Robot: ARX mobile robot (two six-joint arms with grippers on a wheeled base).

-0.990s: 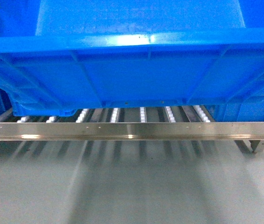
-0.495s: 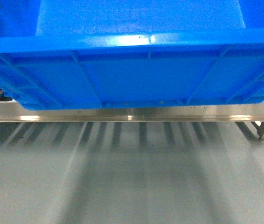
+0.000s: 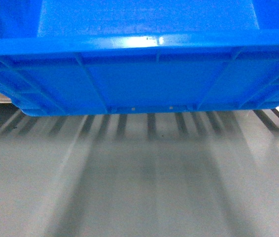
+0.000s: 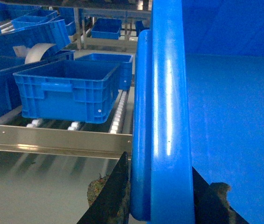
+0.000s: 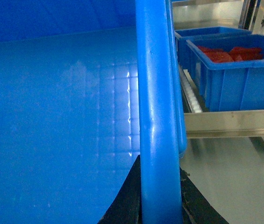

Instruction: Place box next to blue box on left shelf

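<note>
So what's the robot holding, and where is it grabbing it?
The large bright blue plastic crate, by its thick rim: left gripper on one side, right gripper on the other.

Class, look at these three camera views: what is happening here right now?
A two-armed robot holds a big blue crate by its opposite rims, the left gripper clamped on one rim and the right gripper on the other. The crate hangs at the front edge of a roller shelf where other blue boxes already sit. It is not set down yet.

Left gripper (image 4: 157,196): black, flat, blade-like fingers (image 4: 115,196), tapering upward. Right gripper (image 5: 157,198): same black wedge fingers (image 5: 127,200), matte finish.
</note>
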